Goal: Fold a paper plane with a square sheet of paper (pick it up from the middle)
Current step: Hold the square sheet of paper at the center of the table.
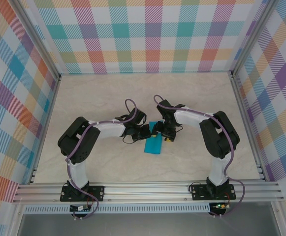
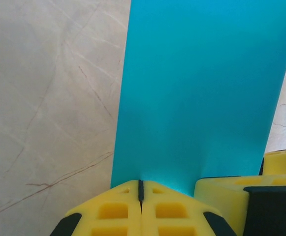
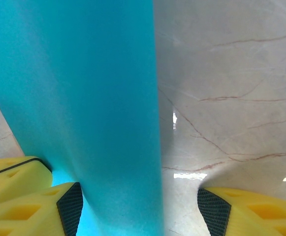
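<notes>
At the middle of the marble-patterned table (image 1: pixel 83 98), both arms reach inward and their grippers meet over a teal paper sheet (image 1: pixel 153 145). From above, the sheet reads as a longish rectangle rather than a square. Its long axis runs from the far side towards the near rail, leaning very slightly left as it comes nearer. The middle is tucked between the two grippers and the near end points back towards the arm bases.

The left gripper (image 1: pixel 145 132) has its yellow fingers (image 2: pixel 113 211) pressed flat together, with only a thin dark seam between them. The sheet comes straight out of that seam, so it is pinched near its middle and stretches away from the wrist as a smooth, uncreased band.

The right gripper (image 1: pixel 161 131) stands with its jaws well apart. The sheet lies against one of its fingers (image 3: pixel 39 206), while the other is off on bare table and grips nothing.

I cannot tell whether the near end rests on the table or hangs above it
</notes>
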